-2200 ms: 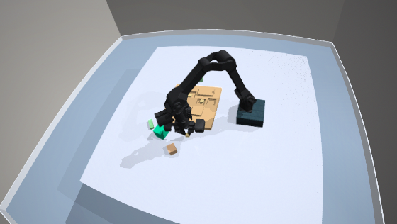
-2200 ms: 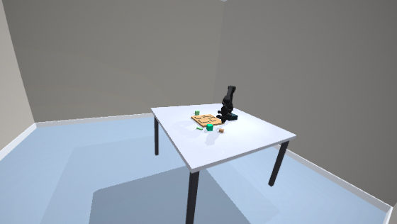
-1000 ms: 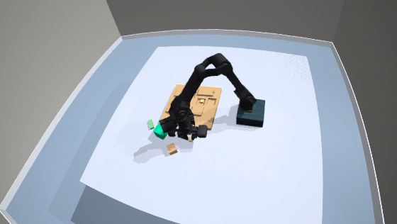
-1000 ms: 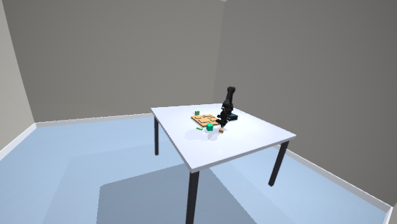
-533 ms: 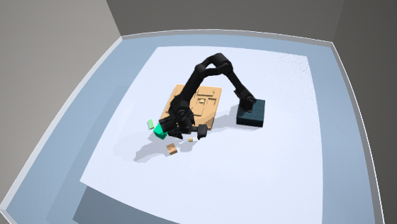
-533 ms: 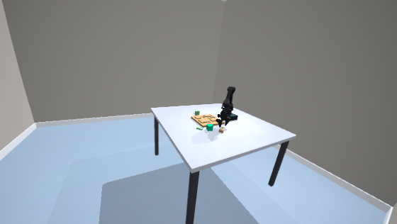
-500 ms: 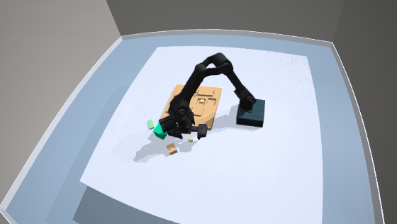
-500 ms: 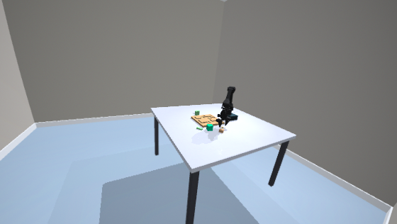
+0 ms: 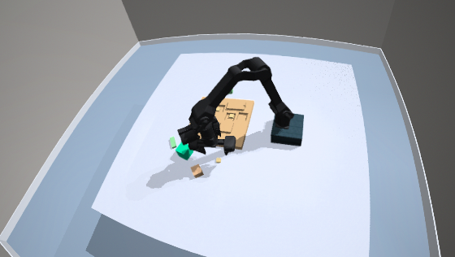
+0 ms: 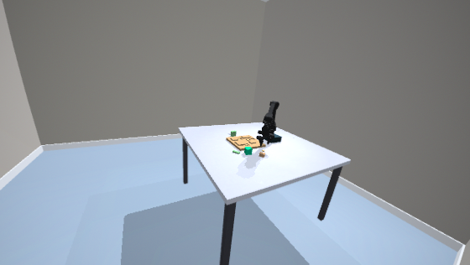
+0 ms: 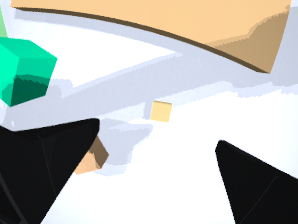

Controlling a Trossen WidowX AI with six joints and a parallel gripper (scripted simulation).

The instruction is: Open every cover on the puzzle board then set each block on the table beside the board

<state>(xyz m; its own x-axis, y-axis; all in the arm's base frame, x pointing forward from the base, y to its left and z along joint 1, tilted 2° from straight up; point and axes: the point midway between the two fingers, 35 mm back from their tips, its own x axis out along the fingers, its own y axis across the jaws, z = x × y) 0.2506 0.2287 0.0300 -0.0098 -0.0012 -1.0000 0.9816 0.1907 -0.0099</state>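
Observation:
The wooden puzzle board [image 9: 240, 140] [image 11: 165, 15] lies partly under the arm; its covers and wells are too small or hidden to judge fully. My gripper [image 9: 214, 151] [image 11: 158, 135] is open and empty, above the table just off the board's near edge. A small yellow block [image 9: 218, 160] [image 11: 161, 111] lies on the table below and between the fingertips, untouched. A tan block [image 9: 197, 171] [image 10: 262, 154] [image 11: 90, 162] lies nearby, partly behind one finger in the wrist view. A teal block [image 9: 184, 152] [image 10: 248, 150] [image 11: 37, 52] and a light green block [image 9: 172, 142] [image 10: 236, 152] rest beside the board.
Another green block [image 9: 231, 92] [image 10: 233, 133] stands beyond the board's far edge. The dark arm base [image 9: 287, 132] stands to the board's right in the top view. Small yellowish pieces [image 9: 231, 115] show on the board. The arm arches over the board from its base.

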